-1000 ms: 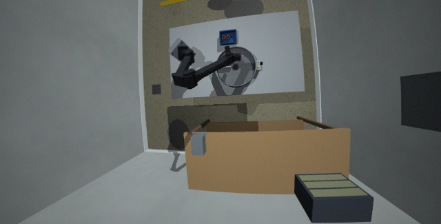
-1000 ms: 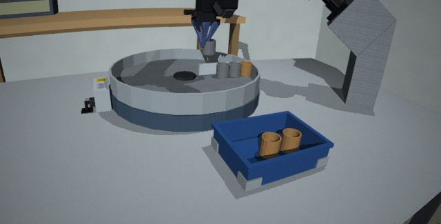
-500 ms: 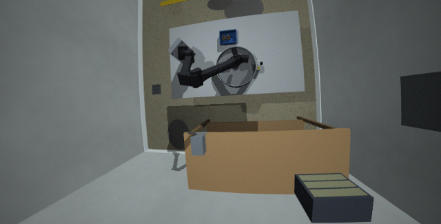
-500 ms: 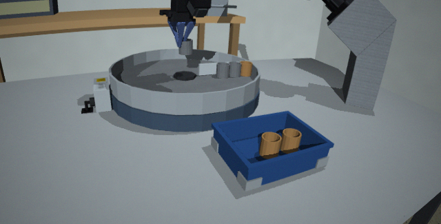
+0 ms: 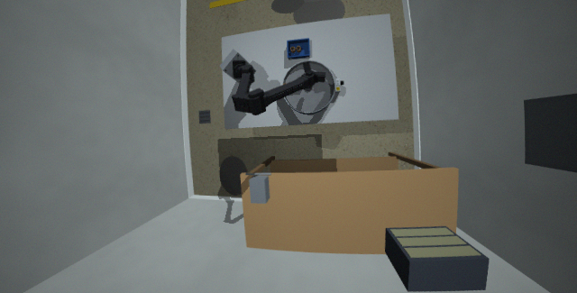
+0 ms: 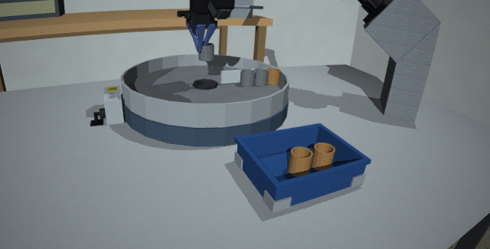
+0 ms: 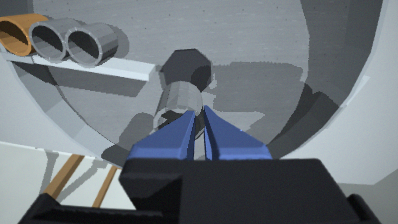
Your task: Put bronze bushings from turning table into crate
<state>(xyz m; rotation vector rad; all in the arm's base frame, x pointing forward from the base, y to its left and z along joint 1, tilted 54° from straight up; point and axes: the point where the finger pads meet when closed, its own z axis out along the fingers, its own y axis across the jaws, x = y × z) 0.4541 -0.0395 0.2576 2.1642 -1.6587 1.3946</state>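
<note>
End effector: nearly closed, its slim blue fingers point(image 6: 200, 42) pinching the wall of a grey steel bushing point(image 6: 207, 52) point(image 7: 181, 96) (a thin bite, so not much to spare).
Held steel bushing: roughly upright, in the air above the turning table, near the dark round hub point(image 6: 205, 84) point(image 7: 186, 65); it belongs on the table, not in the crate.
Set-down: best done by lowering straight onto open disc away from the white bar point(image 6: 230, 76) point(image 7: 120, 69), opening only once the base sits flat; dropping it could tip it or set it rolling.
Turning table: a round grey disc with a raised pale rim point(image 5: 309, 113) point(image 6: 207, 113) point(image 7: 350, 55); the fingers should rise well above that rim before travelling.
Steel pair: two grey bushings point(image 6: 254, 77) point(image 7: 104, 41) beside the bar, to be left there.
Bronze bushing: one orange-brown cylinder point(image 6: 273, 76) point(image 7: 35, 19) at the row's rimward end, the likely next pick.
Blue crate: low and rectangular point(image 5: 306, 40) point(image 6: 321, 185), with two bronze bushings point(image 5: 296, 49) point(image 6: 299, 162) inside.
</note>
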